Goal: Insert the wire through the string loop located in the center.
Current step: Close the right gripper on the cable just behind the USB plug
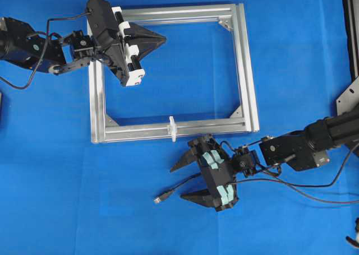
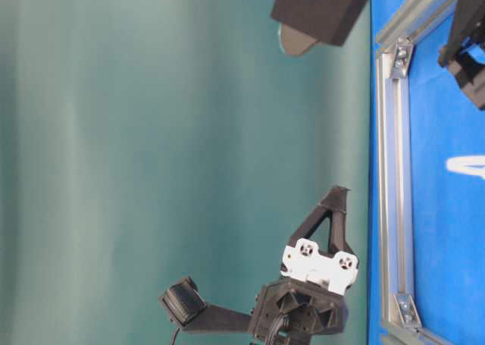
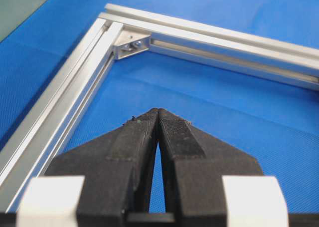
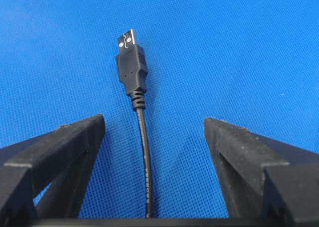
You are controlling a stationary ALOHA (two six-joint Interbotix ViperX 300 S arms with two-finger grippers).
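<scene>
Straddling the wire (image 4: 144, 157) with my right gripper (image 1: 185, 180), jaws apart, lining up a grasp; left gripper (image 3: 158, 112) pinched together, idling above frame (image 1: 244, 59).

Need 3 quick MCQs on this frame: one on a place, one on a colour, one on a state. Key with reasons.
1. Where does the string loop stand?
A. on the frame's near rail
B. on its far rail
C. off the frame, on the cloth

2. What colour is the wire?
A. white
B. black
C. red

3. How do the jaws of the right gripper stand?
A. shut on the plug
B. shut, empty
C. open, either side of the wire

Key:
1 A, the overhead view shows it on the frame rail nearest the right arm.
2 B, black cable and plug.
3 C, the right wrist view shows clear gaps on both sides.
</scene>
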